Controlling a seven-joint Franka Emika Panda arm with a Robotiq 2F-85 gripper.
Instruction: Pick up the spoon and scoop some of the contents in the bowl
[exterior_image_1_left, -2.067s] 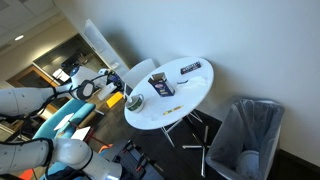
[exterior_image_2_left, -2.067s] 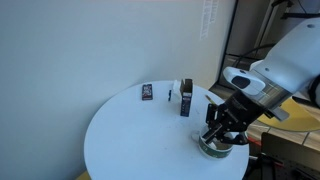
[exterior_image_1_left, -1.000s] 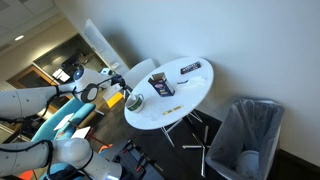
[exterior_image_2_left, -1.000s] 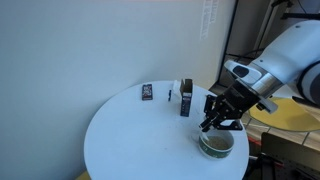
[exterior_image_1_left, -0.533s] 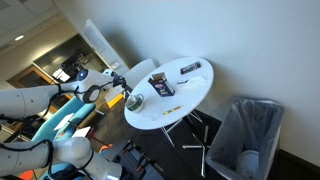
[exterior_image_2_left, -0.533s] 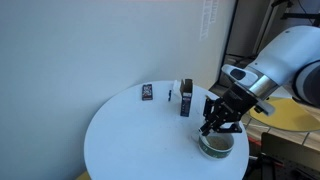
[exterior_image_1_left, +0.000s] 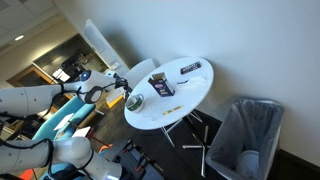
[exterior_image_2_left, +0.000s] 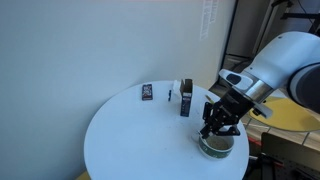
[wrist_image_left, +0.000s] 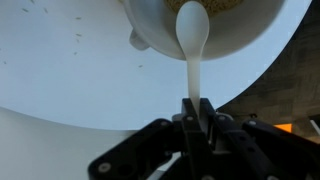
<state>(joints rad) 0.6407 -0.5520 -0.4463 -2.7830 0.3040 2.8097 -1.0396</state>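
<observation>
One thin, light, stiff, likely slick spoon (wrist_image_left: 192, 60), pinched at handle end in hand (wrist_image_left: 197, 106): grip firmly, dip gently into small bowl (wrist_image_left: 158, 24).

I count one round white desk (exterior_image_2_left: 125, 145) on my screens, and on it one small bowl (exterior_image_2_left: 217, 146). There is one white spoon (wrist_image_left: 193, 38), seen from the wrist, and one end effector (wrist_image_left: 196, 104) on the one arm (exterior_image_2_left: 290, 65) I drive. Two dark boxy items stand on the desk: one upright box (exterior_image_2_left: 186, 97) and one flat packet (exterior_image_2_left: 147, 92). Off the desk, in an exterior view, I see one bin (exterior_image_1_left: 262, 125).
</observation>
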